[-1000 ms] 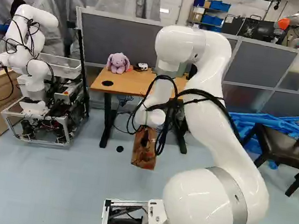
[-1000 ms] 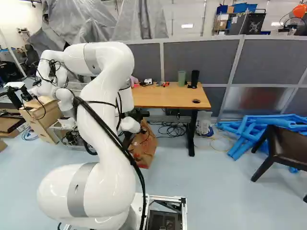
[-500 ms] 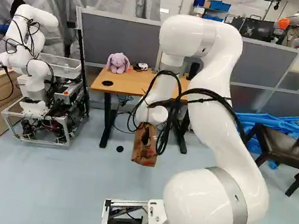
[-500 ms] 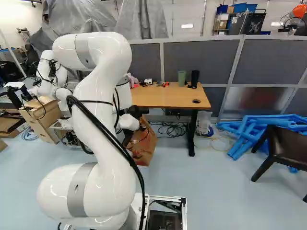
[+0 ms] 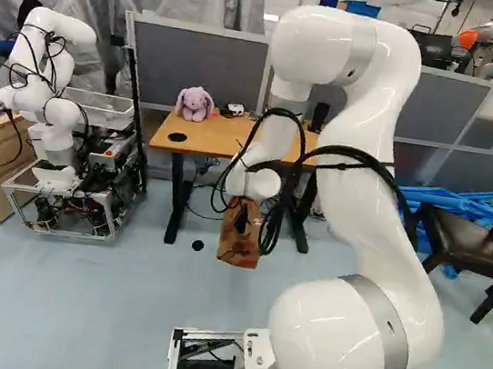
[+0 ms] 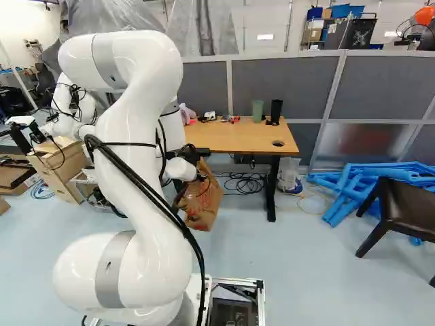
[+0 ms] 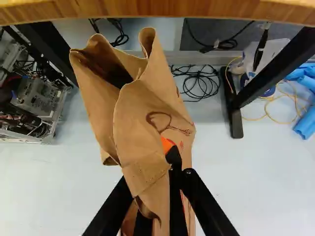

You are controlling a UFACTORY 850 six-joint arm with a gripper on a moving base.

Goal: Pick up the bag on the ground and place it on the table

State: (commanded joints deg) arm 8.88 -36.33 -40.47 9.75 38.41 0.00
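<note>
In the right base view my gripper (image 6: 194, 153) is partly hidden by the wrist, at the upper part of the brown paper bag (image 6: 203, 204). The wrist view shows the gripper (image 7: 165, 160) shut on the paper bag (image 7: 152, 115), its crumpled wall pinched and one orange pad showing. The bag's folded top stands open ahead of the fingers. In the left base view the bag (image 5: 238, 248) hangs under the wrist, in front of the wooden table (image 5: 212, 138) and lower than its top. Past the bag, the wrist view shows the table's front edge (image 7: 221, 11).
On the table are a purple plush rabbit (image 5: 194, 104), a green cup (image 6: 257, 111) and a black cup (image 6: 275, 111). Cables (image 7: 199, 81) lie beneath it. Another robot (image 5: 53, 121) stands left; blue tubes (image 6: 360, 187) and a dark chair (image 6: 401, 204) are at the right.
The bag has risen with the gripper holding it. My arm's upper bend has moved up, rightward in the left base view and leftward in the right base view. The base has stayed still.
</note>
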